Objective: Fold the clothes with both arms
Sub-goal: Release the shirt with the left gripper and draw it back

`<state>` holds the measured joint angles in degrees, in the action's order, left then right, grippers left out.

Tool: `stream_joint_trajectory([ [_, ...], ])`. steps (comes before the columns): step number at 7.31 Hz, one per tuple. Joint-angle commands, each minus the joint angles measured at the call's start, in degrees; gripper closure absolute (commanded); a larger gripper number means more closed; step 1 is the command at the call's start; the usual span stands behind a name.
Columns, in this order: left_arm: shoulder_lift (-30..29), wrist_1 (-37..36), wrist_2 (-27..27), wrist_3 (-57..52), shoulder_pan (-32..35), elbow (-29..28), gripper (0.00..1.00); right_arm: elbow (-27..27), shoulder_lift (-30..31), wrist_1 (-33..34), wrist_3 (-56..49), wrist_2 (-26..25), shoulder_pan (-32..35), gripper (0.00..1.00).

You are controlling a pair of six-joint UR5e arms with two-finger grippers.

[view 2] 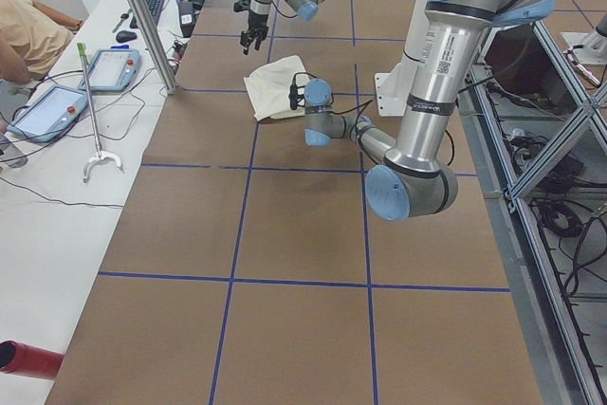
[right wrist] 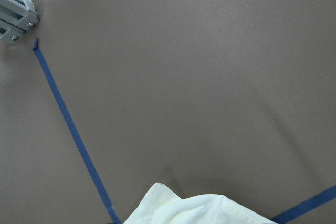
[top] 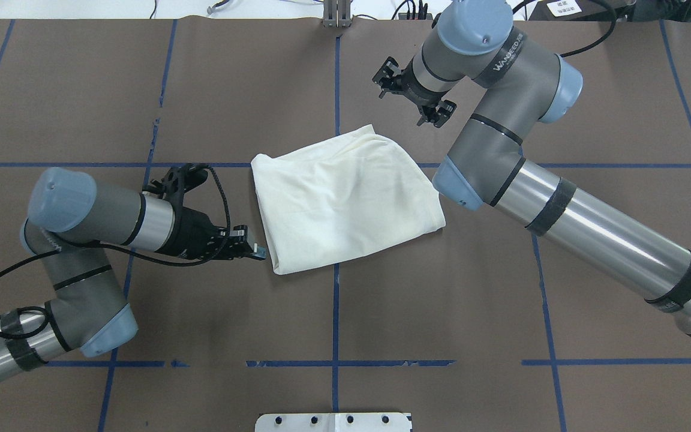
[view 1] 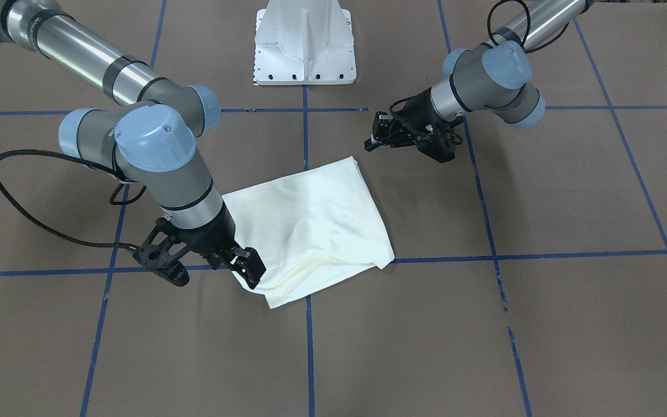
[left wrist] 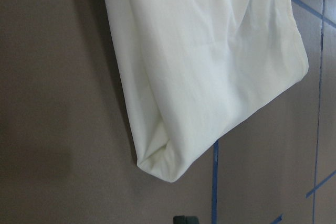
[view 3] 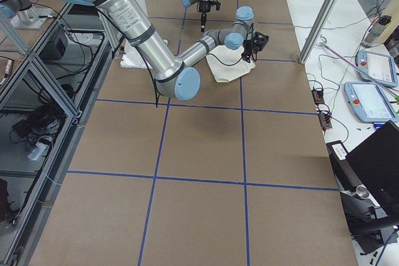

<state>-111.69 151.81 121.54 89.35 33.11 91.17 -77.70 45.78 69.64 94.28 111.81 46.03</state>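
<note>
Cream shirt [top: 345, 198], R pincer [top: 412, 99] wide open

table [top: 201, 90]: flat top covered all over in matt brown sheet, a few faint scuffs and creases.
blue tape lines [top: 336, 312]: stuck to the brown sheet, dividing it into large rectangles; some strips are broken or worn through, notably along the near line in the overhead view.
cream-white shirt [top: 345, 198]: one, folded into a rough rectangle, plain side up, soft creases, rounded folded corners. it lies flat near the table's middle, over the crossing of two tape lines.
white base plate [view 1: 304, 46]: bolted at the robot's edge, on the centre line, well apart from the shirt.
metal profile [top: 336, 15]: at the far edge, centre.
</note>
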Motion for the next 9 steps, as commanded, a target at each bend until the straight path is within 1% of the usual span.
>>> stream_joint_trajectory([
  [1,-4.8,-7.2,-3.4,0.1,-0.3,-2.0,1.00,-2.0,2.2,0.0,-0.8,1.7,0.9,0.00],
  [3,-6.4,-7.2,-4.1,-0.1,-1.1,-6.2,1.00,-3.2,3.9,-0.1,-3.0,1.7,1.3,0.00],
  [5,-4.9,-7.2,-4.2,-0.4,-1.3,-6.3,1.00,-4.6,4.0,0.4,-3.0,1.7,1.3,0.00],
  [6,-3.2,-7.0,-4.2,-0.5,-1.4,-6.2,1.00,-4.7,4.1,0.3,-3.0,1.6,1.3,0.00],
  [9,-1.3,-7.0,-3.7,-0.7,-1.1,-5.1,1.00,-4.8,4.9,0.1,-3.0,1.7,1.1,0.00],
])
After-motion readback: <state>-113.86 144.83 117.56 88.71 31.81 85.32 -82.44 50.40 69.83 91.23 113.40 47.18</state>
